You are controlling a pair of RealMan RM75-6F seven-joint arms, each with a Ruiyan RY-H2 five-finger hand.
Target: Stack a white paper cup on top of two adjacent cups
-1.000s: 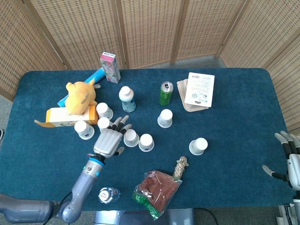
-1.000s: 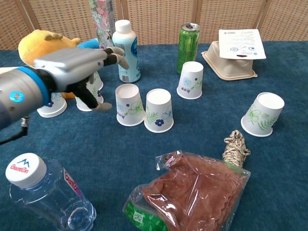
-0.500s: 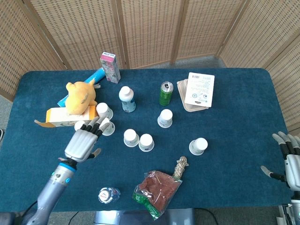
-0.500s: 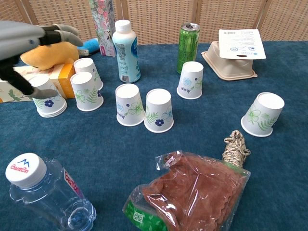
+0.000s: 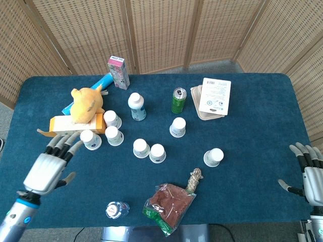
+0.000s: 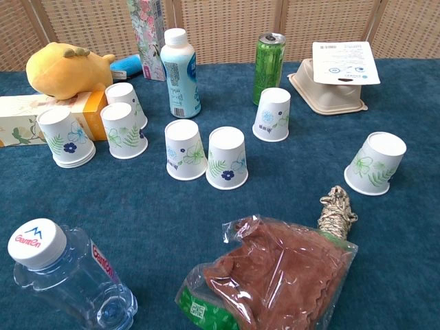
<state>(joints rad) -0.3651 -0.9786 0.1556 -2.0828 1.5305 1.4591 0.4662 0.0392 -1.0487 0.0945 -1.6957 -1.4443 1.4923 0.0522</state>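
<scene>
Far left, the left hand (image 5: 46, 169) hovers over the table's (image 5: 252, 101) left edge, fingers spread, palm carrying nothing. It sits clear of every cup, and the chest view doesn't catch it at all.

Just beyond it, three upside-down cups cluster near the left edge beside the yellow toy (image 5: 87, 103) and its box (image 5: 65, 124): an outer cup (image 6: 63, 137), which looks like it may rest on other rims nested under it, though that's hard to call from here, then a middle cup (image 6: 124, 130) and a back cup (image 6: 126, 99) tucked behind it.

Centre of the table now, and here's the target: the pair (image 6: 206, 155), two inverted cups side by side, bases up, touching or very nearly so. Nothing sits on top of them, so by my read the stack hasn't been started.

Behind them a bottle (image 6: 180, 73) and a green can (image 6: 269, 60), with another cup (image 6: 273, 115) in front of the can. Towards the right, a lone cup (image 6: 374, 163) stands flat on the cloth.

At the right edge, the right hand (image 5: 312, 174) idles, fingers apart, holding nothing.

Still to come, as I judge it: pick a spare cup, carry it over, seat it across both bases.
</scene>
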